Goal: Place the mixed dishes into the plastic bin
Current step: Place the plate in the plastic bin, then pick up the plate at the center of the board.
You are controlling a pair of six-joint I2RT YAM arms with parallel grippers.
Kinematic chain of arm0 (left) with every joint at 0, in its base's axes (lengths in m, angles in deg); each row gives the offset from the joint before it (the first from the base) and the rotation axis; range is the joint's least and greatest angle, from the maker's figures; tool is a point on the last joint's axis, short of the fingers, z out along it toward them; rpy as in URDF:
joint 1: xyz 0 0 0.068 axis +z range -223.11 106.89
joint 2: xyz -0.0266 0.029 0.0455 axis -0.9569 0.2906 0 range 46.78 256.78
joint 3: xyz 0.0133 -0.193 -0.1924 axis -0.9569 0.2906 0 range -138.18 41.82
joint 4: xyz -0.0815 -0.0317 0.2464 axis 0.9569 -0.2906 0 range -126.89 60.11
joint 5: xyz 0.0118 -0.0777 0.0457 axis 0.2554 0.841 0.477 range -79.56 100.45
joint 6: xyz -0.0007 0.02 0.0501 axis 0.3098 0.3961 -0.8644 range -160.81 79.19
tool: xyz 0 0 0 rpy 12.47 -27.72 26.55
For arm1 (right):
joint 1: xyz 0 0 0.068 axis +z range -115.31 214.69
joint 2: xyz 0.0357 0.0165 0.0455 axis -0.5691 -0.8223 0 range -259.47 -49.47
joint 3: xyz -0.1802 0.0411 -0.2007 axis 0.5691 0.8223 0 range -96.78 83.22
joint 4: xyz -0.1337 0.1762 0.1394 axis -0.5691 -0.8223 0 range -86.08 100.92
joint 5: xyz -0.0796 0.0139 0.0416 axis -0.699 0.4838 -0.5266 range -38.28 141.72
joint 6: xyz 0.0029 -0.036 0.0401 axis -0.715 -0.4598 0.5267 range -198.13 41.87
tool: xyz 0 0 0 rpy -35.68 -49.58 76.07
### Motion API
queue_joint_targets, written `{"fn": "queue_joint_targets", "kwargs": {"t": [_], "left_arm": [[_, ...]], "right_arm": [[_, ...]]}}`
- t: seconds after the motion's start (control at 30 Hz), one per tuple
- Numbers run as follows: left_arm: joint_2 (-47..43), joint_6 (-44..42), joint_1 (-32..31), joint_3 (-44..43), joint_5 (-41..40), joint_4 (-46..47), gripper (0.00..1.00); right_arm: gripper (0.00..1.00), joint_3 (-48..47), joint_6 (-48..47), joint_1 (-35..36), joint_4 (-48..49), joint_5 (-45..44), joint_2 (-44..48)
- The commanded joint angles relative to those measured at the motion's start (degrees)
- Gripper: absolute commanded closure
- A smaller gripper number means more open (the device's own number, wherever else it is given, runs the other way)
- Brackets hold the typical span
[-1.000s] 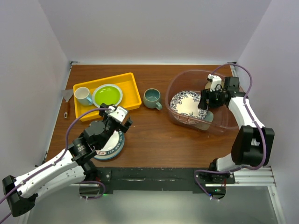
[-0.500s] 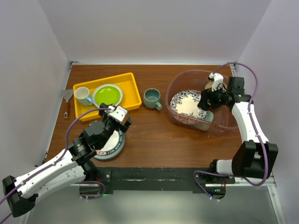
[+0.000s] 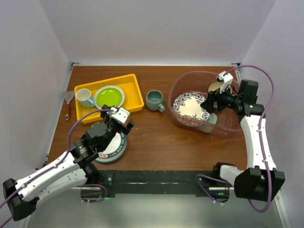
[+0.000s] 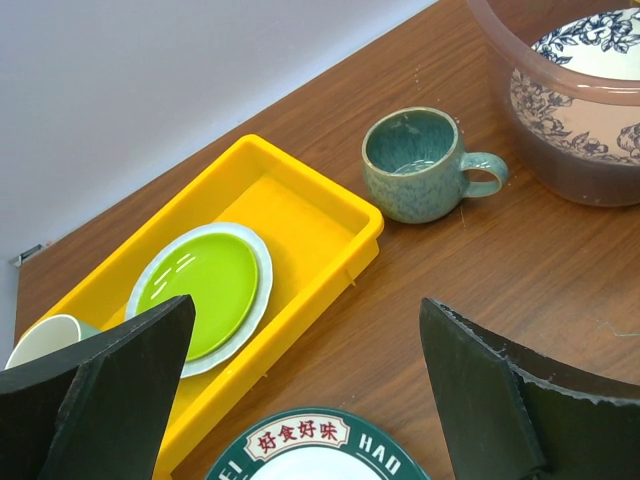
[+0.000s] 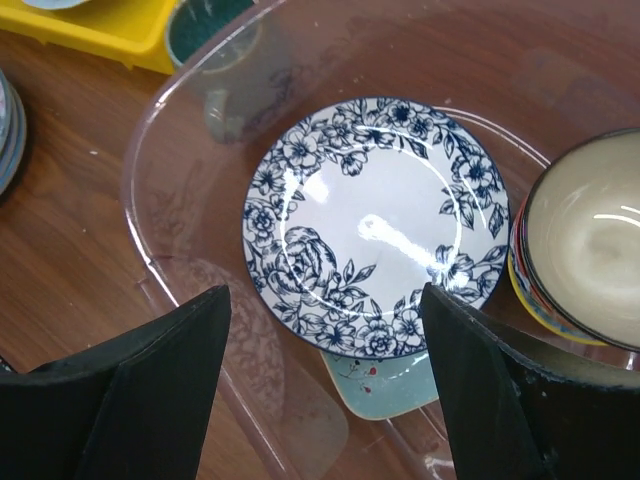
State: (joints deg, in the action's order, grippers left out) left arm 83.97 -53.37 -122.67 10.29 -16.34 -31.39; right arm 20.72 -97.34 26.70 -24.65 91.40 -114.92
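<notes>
The plastic bin (image 3: 176, 84) stands at the right and holds a blue-patterned plate (image 3: 190, 105), a tan bowl (image 3: 216, 87) and a mint-green tray (image 5: 385, 385) that lies partly under the plate. My right gripper (image 3: 211, 102) hovers open over the plate (image 5: 375, 225), with nothing between its fingers. The grey-green mug (image 3: 154, 99) stands on the table left of the bin. A white plate with red marks and a green rim (image 3: 114, 148) lies near the front left. My left gripper (image 4: 305, 320) hangs wide open and empty high above that plate's far edge (image 4: 320, 450).
A yellow tray (image 3: 135, 92) at the back left holds a green plate (image 3: 109, 97) and a white cup (image 3: 84, 97). A small scraper (image 3: 69, 102) lies by the left wall. White walls close in the table on three sides.
My right arm has drawn back towards the right wall and its jaws have spread wider, while the blue-patterned plate stays flat in the bin. The left arm has not moved.
</notes>
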Motion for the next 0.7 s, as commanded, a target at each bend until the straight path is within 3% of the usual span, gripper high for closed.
{"fn": "queue_joint_targets", "kwargs": {"t": [0.0, 0.3, 0.67], "left_arm": [[0.6, 1.0, 0.5, -0.6, 0.3, 1.6, 0.0], [1.8, 2.9, 1.4, -0.9, 1.6, -0.6, 0.0], [2.8, 12.2, 3.6, -2.5, 6.8, -1.3, 0.0]], "right_arm": [[0.19, 1.5, -0.3, -1.2, 2.9, 7.2, 2.6], [0.19, 5.5, -0.6, -1.6, 6.5, 14.5, 6.6], [0.16, 7.4, -1.5, -1.7, 6.9, 15.9, 8.1]]}}
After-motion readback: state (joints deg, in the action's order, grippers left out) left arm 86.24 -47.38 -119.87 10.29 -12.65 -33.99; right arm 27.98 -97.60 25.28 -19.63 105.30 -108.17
